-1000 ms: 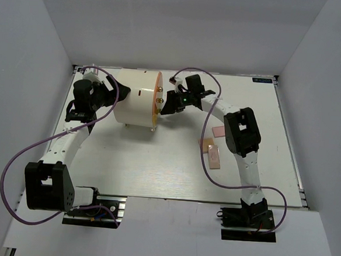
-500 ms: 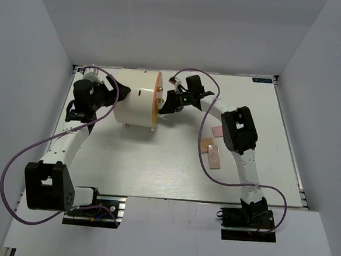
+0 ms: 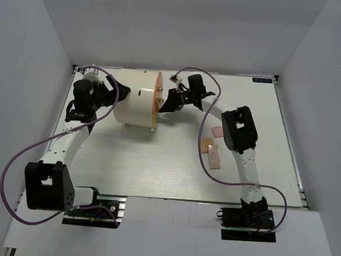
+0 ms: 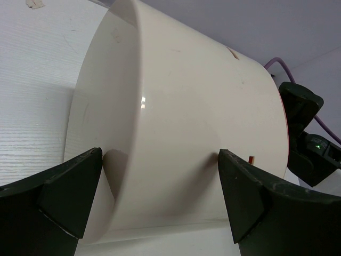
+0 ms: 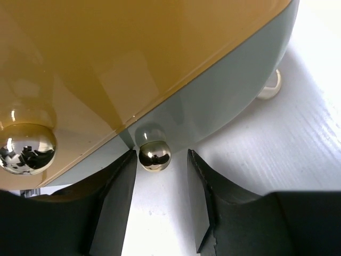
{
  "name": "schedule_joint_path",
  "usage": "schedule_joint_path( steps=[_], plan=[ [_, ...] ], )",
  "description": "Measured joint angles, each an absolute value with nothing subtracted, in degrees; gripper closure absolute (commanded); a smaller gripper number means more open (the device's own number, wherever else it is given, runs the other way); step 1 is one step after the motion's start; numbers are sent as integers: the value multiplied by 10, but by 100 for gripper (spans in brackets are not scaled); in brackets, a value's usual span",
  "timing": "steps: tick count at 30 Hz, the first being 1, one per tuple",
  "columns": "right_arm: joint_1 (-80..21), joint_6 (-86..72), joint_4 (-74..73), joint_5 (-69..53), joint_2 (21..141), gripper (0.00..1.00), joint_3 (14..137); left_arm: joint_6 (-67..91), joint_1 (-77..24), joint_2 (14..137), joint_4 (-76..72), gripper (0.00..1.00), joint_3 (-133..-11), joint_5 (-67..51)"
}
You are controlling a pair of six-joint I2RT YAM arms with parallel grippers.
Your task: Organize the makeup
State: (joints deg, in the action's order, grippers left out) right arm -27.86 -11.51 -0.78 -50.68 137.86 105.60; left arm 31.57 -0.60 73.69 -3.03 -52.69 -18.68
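The makeup in view lies in the top view right of centre: a pink square (image 3: 217, 131) and two beige rectangular pieces (image 3: 206, 143) (image 3: 214, 157), beside the right arm. The other makeup is out of view. My right gripper (image 3: 165, 104) is at the orange front of the large cream cylinder (image 3: 136, 97). In the right wrist view it (image 5: 161, 160) is open, with a small gold knob (image 5: 154, 155) between its fingertips, close to the left finger. My left gripper (image 3: 121, 92) is open against the cylinder's back; in the left wrist view it (image 4: 160, 160) straddles the cream wall (image 4: 181, 122).
A second, larger gold knob (image 5: 26, 149) sits on the orange front (image 5: 133, 48). The cylinder stands on small feet (image 5: 269, 88) at the back of the white table (image 3: 156, 162). Purple cables (image 3: 204, 148) loop over the table beside both arms.
My right gripper has edged slightly closer to the cylinder's front. The left arm, the cylinder and the makeup pieces have not moved.
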Motion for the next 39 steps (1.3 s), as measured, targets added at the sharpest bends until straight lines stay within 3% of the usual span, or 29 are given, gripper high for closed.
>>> schedule_joint_path(
  steps=[10,21,39],
  plan=[
    [-277,-116,9,-525,1383,60,1057,316,-6,737,-30,2,-527,-187],
    [-272,-116,13,-533,1385,83,1057,318,-6,737,-30,2,-527,-187],
    [-249,-95,10,-526,1364,86,1023,326,-7,736,-17,2,-526,-178]
  ],
)
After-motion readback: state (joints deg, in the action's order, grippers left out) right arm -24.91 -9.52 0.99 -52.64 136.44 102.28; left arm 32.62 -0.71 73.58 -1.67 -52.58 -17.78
